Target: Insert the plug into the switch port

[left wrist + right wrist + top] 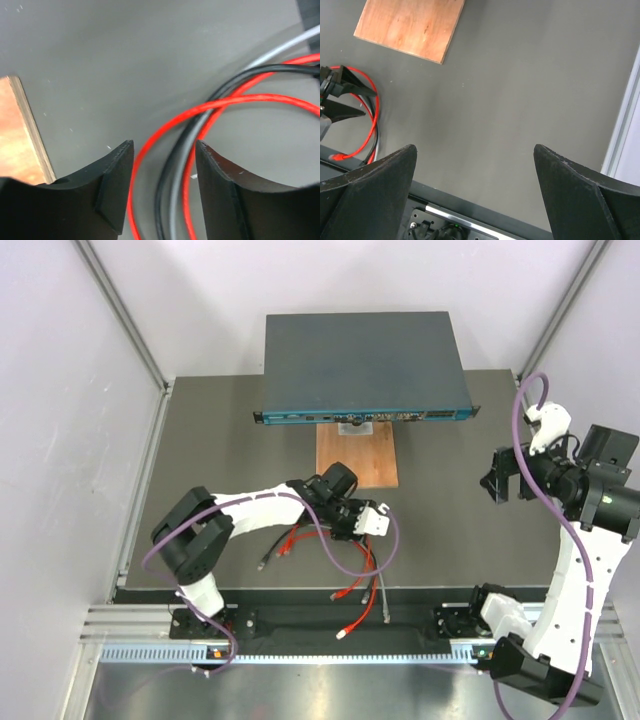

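Grasp stage: my left gripper (164,150), jaws apart, straddles the red cables (225,102) just nearside of the wooden board (357,455), my right gripper (475,155) hangs spread and idle to the board's right, the switch (365,365) sits at its far edge, and next I must trace a cable and clamp its plug (345,633).

the wide flat dark blue-grey metal switch box (365,355) has a matt, evenly painted top. the brown wooden board (410,27) shows smooth grain and, in the left wrist view, a pale layered edge. the dark grey table (225,455) is matt with faint pale specks. the red, black and grey cables (172,190) have smooth, glossy plastic jackets. the left arm's black fingers (112,192) look matt.
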